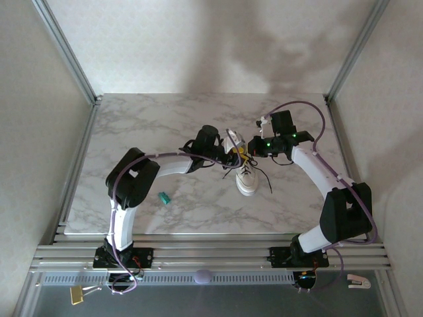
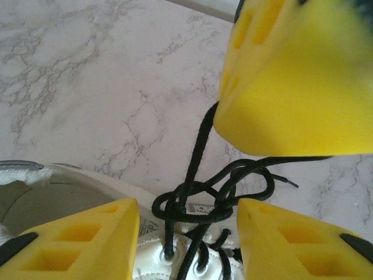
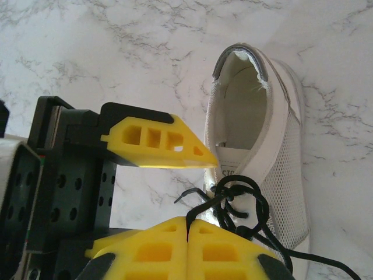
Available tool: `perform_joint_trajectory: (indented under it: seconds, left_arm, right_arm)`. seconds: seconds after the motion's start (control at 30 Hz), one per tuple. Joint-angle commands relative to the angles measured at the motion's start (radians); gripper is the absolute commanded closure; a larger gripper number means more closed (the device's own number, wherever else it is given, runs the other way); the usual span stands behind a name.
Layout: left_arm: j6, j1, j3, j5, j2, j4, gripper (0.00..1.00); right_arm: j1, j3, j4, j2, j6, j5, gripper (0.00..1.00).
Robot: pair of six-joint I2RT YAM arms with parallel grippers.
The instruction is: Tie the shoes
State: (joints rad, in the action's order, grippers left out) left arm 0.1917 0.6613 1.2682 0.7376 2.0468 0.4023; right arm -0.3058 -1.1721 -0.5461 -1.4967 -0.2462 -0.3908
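The shoe (image 1: 248, 177) is sitting sole down on the surface (image 1: 152, 125), right of centre between the two arms, with its toe pointing toward the bases. The right end effector (image 3: 187, 224) is pressing together on one lace (image 2: 201, 146). That strand is running fairly straight from it down into a loose tangle (image 2: 210, 198) over the top eyelets (image 2: 169, 254). The left end effector (image 2: 187, 205) is standing apart, with its fingers (image 2: 76, 239) straddling the tangle, and it appears to be gripping nothing.

The shoe is looking small and light, so it is likely to slide or tip on the smooth marble under a firm pull. Drawing the lace sideways along the surface seems safer than lifting it. The upper is looking like soft mesh that gives under pressure, while the sole and the collar (image 3: 233, 58) seem firmer. If the shoe needs bracing, the collar rim or the side wall is probably the best hold.

The laces are thin, limp and probably slick, so they will hold no shape and will flop when let go. A strand is best taken close to the tangle and seated deep between the pads, not at their tips, where it could slip out. The tangle is sitting loose, and a careless tug could either undo it or jam it.
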Motion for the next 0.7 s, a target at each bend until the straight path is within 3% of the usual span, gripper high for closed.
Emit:
perform_joint_trajectory:
  seconds: [0.0,0.17,0.43,0.67]
  left_arm:
    - [0.008,0.009,0.037,0.005,0.017,0.020,0.53]
    - [-0.014,0.008,0.052,-0.014,0.030,0.039,0.59]
    - [-0.025,0.009,0.077,-0.008,0.054,0.037,0.60]
    - [-0.050,0.008,0.088,0.004,0.072,0.059,0.71]
  right_arm:
    - [-0.005,-0.003,0.009,0.005,0.006,-0.023,1.00]
    - [-0.004,-0.002,0.007,0.005,0.006,-0.028,1.00]
    - [-0.004,-0.006,0.006,0.002,0.005,-0.040,1.00]
    - [-0.004,-0.003,0.008,-0.001,0.005,-0.042,1.00]
